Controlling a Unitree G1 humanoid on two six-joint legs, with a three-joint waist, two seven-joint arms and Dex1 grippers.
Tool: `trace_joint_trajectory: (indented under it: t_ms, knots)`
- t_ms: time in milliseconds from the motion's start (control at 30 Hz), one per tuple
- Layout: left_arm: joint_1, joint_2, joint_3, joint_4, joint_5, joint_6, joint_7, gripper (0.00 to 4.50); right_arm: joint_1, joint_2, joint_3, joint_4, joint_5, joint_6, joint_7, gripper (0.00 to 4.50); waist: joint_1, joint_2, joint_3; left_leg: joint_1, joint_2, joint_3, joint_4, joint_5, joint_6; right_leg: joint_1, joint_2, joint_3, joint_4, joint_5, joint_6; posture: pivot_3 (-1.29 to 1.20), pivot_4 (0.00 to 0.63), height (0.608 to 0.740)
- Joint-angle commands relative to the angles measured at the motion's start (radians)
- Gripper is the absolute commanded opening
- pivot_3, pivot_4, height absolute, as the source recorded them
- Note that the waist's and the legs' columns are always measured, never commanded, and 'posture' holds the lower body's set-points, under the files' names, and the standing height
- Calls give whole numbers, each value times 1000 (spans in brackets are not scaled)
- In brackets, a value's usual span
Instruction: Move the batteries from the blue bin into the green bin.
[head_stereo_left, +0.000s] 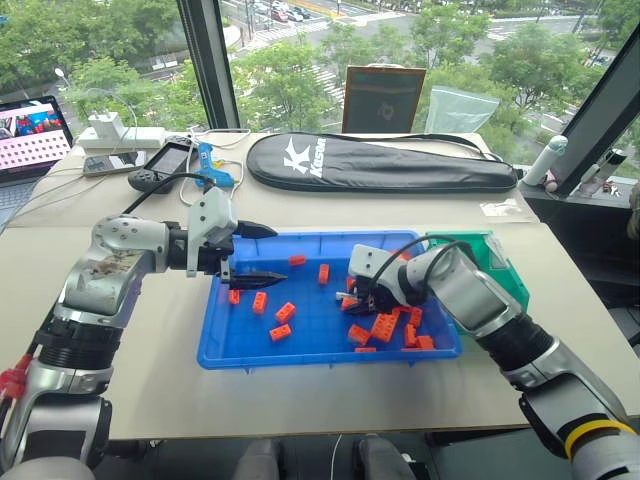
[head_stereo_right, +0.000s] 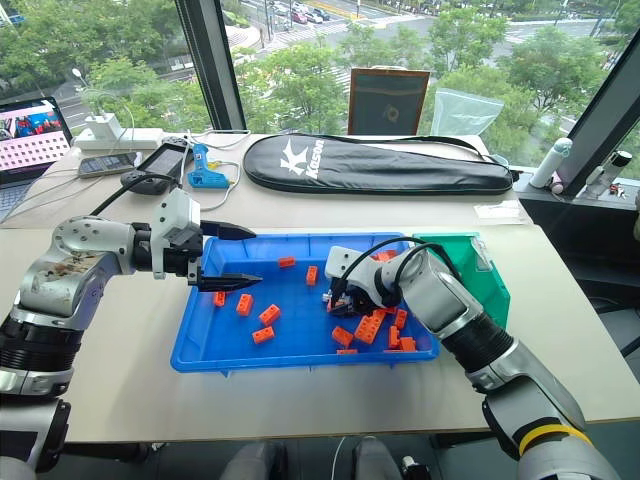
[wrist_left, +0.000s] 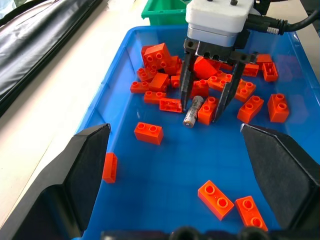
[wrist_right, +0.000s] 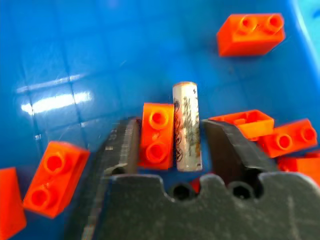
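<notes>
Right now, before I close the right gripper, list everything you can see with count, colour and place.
battery: one, silver, in the blue bin between the right fingers, beside a brick
bricks: many, orange, scattered in blue bin
blue bin: one, centre of table
green bin: one, against blue bin's right end
racket bag: one, black, far side of table
laptop: one, far left
left gripper: open, above blue bin's left part
right gripper: open, straddling battery and brick

Beige counter (head_stereo_left: 300, 390) against big windows, dark window frames (head_stereo_left: 208, 60), daylight, green trees (head_stereo_left: 300, 80) and street outside. Black racket bag (head_stereo_left: 380, 162), laptop (head_stereo_left: 30, 135), phone (head_stereo_left: 112, 162), white charger (head_stereo_left: 108, 128) on counter.
</notes>
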Motion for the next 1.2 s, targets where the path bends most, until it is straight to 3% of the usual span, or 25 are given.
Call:
trace_joint_trajectory:
  t_ms: [33, 67, 633, 733, 867, 1200]
  knots:
    - [-20, 4, 12, -21, -3, -9, 0, 4500, -13, 28, -110, -107, 104, 101, 18, 4254, 0, 0, 0, 0, 0, 0, 0, 0, 0, 0, 0, 0, 0, 0, 0, 0, 150, 740]
    - [-19, 4, 12, -21, -2, -9, 0, 4500, -16, 24, -115, -123, 109, 111, 21, 4454, 0, 0, 0, 0, 0, 0, 0, 0, 0, 0, 0, 0, 0, 0, 0, 0, 150, 740]
    - [-20, 0, 9, -21, 1, -12, -1, 4500, -34, -24, -101, 10, -6, -39, -27, 4454, -3, 0, 0, 0, 0, 0, 0, 0, 0, 0, 0, 0, 0, 0, 0, 0, 150, 740]
    - [-16, 3, 11, -24, 1, -10, 0, 4500, -32, -20, -105, 9, 5, -32, -14, 3734, -2, 0, 0, 0, 0, 0, 0, 0, 0, 0, 0, 0, 0, 0, 0, 0, 150, 740]
    - [-16, 2, 11, -25, 0, -10, 0, 4500, -29, -18, -103, 7, -4, -37, -15, 2370, 1, 0, 0, 0, 0, 0, 0, 0, 0, 0, 0, 0, 0, 0, 0, 0, 150, 740]
    - [-26, -5, 4, -12, 7, -16, -2, 4500, -12, -23, -93, 4, -11, -26, 0, 2370, 0, 0, 0, 0, 0, 0, 0, 0, 0, 0, 0, 0, 0, 0, 0, 0, 150, 740]
